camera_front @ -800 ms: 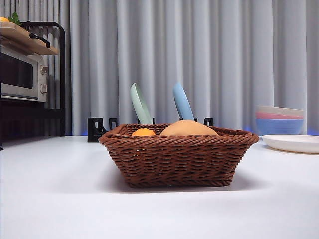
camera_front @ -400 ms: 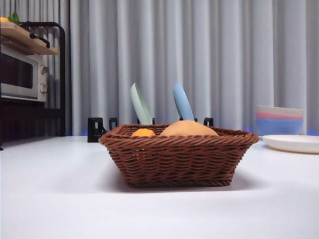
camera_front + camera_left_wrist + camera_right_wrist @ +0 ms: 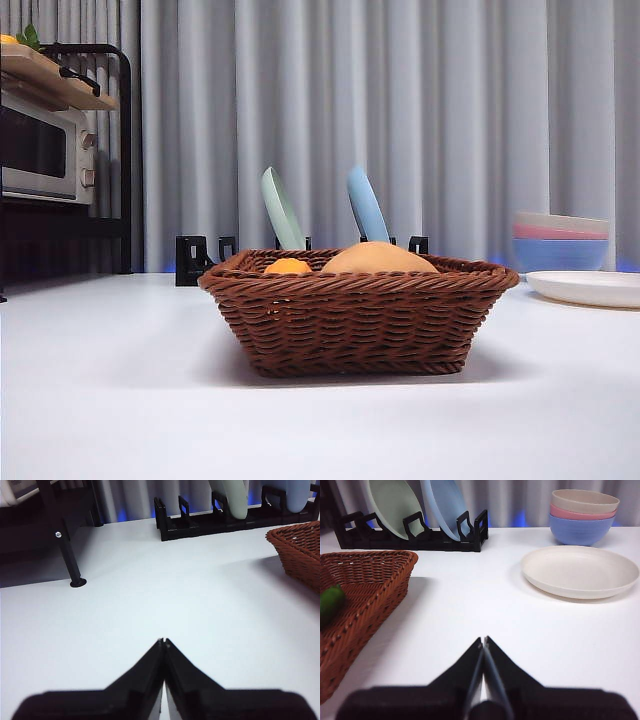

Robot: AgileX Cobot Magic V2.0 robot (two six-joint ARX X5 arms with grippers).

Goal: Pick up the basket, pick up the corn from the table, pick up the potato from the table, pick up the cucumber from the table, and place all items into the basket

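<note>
Both arms wait clear of the work, each above bare white tabletop. The left gripper [image 3: 163,641] is clenched, its two black jaws meeting at the tips with nothing between them, and the basket's near corner lies well off to one side of it. The right gripper [image 3: 483,639] is likewise pressed closed and empty, poised beside the basket [image 3: 358,310] and short of a cream plate [image 3: 580,571].

The dark brown wicker basket sits on the table [image 3: 120,390] at the centre of the front view. Inside it, the smooth tan potato [image 3: 378,259] rises above the braided rim, and the smaller orange corn [image 3: 288,266] shows just beside it. The green end of the cucumber [image 3: 331,601] is visible against the basket's inner wall in the right wrist view.

Behind the basket a black dish rack [image 3: 410,535] holds a pale green plate [image 3: 281,208] and a light blue plate [image 3: 366,204] on edge. Stacked bowls [image 3: 584,516] stand near the cream plate, and a microwave [image 3: 45,150] sits on a shelf by the grey curtain.
</note>
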